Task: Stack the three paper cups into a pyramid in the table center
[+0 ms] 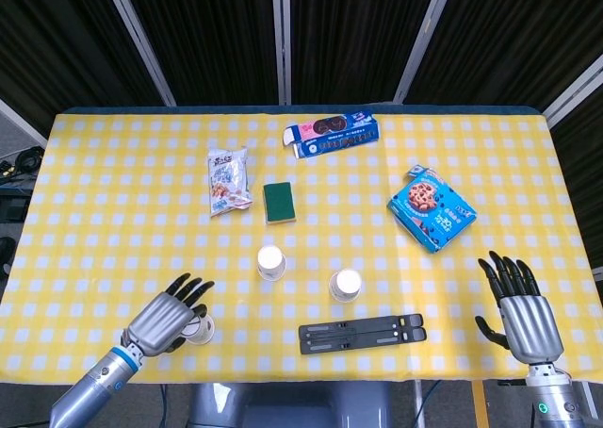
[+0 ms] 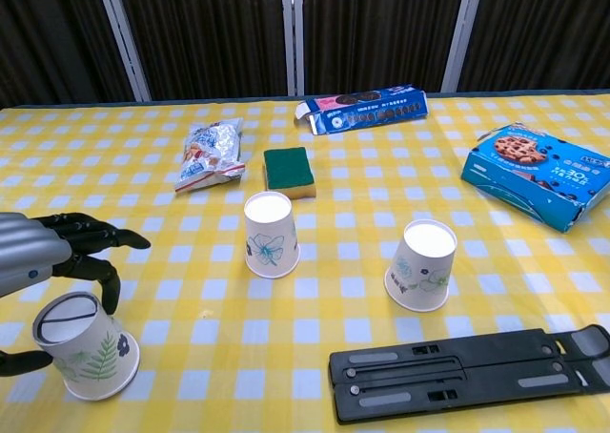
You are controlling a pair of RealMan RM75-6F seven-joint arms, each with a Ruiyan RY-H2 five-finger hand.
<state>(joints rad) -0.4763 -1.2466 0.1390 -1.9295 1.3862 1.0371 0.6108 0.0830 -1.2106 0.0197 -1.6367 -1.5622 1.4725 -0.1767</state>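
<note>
At the near left of the table (image 2: 315,330), I am wrapping my left hand (image 2: 38,252) around a paper cup (image 2: 88,345); my right hand (image 1: 524,315) is open, holding nothing.

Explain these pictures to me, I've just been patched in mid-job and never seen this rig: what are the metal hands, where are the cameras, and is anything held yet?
Two robot arms with metal hands work at a table covered in a yellow checked cloth. The head view looks straight down; the chest view looks across from low at the front.

Three paper cups stand upside down: the leaf-print cup near the front left, a blue-flower cup and a third cup around the middle. Also there: a snack bag, green sponge, two cookie boxes and a black folding stand.

The left hand is around the leaf-print cup; a firm grip isn't certain. The right hand is open, holding nothing.
</note>
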